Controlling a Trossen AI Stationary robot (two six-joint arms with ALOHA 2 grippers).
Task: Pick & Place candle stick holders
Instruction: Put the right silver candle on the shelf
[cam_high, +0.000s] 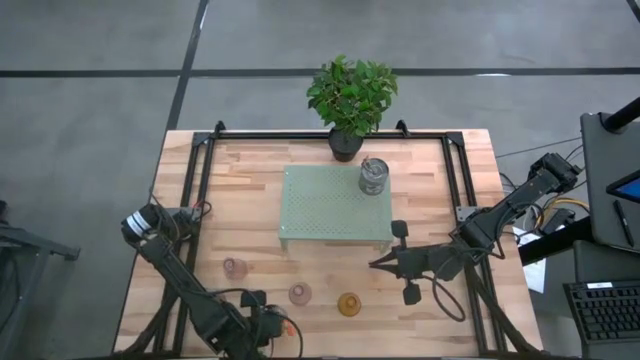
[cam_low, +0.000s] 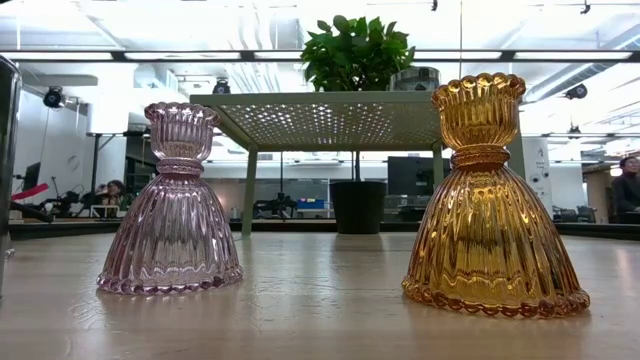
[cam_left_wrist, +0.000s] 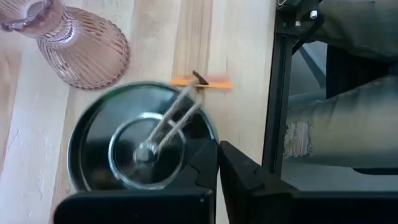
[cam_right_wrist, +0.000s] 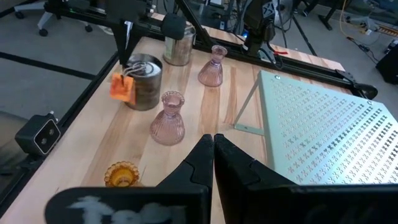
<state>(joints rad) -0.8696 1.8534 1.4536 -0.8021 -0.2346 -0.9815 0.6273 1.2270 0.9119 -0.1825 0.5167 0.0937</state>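
A silvery candle stick holder (cam_left_wrist: 134, 146) with a wire loop and an orange tag (cam_left_wrist: 202, 81) stands at the table's near left edge, and my left gripper (cam_left_wrist: 218, 149) is shut on it from above. A second silvery holder (cam_right_wrist: 178, 45) stands beside it. A third (cam_high: 373, 177) sits on top of the green perforated shelf (cam_high: 330, 205). Two pink glass holders (cam_high: 233, 267) (cam_high: 298, 293) and an amber one (cam_high: 348, 303) stand on their wide bases along the near side. My right gripper (cam_high: 378, 263) hangs shut above the table, at the shelf's near right corner, and holds nothing. My left gripper has the silvery holder by its thin rim (cam_left_wrist: 215, 132), on the side nearest the table's edge. One finger (cam_left_wrist: 202, 165) reaches inside the cup and the other (cam_left_wrist: 239, 171) stays outside. The fingers slant steeply down from above. The holder stands upright on the table.
A potted green plant (cam_high: 350, 100) stands at the far edge behind the shelf. A black frame rail (cam_left_wrist: 273, 106) runs along the table's edge right beside the held holder. The nearer pink holder (cam_left_wrist: 74, 43) stands close to it.
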